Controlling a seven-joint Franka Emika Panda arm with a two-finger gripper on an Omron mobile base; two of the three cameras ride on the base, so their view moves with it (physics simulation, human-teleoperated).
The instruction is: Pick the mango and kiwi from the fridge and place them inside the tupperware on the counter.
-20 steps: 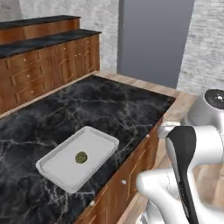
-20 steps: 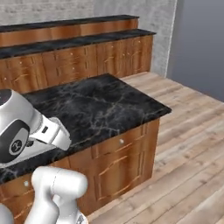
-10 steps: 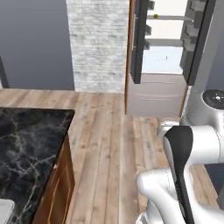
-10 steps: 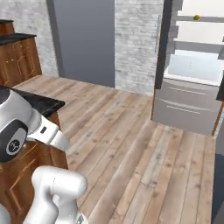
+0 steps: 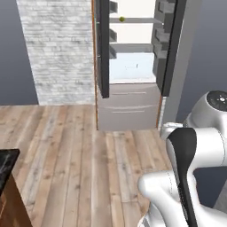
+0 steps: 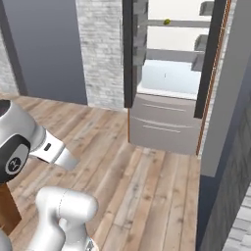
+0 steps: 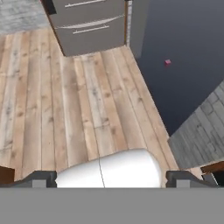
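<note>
Base has swung off the desk to face the fridge [image 5: 133,66] at upper centre, doors open, likely for the small yellowish fruit, probably the mango [image 5: 121,19], on its top shelf; gripper [image 7: 111,177] wide open, empty.

Pale wooden plank floor [image 5: 80,150] underfoot; whitish brick wall [image 5: 55,48] rising behind it, dark grey wall panel [image 6: 44,49] alongside.

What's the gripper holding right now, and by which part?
Nothing. In the hand view the gripper is open, fingertips wide apart over bare wood floor. The mango sits on a fridge shelf.
</note>
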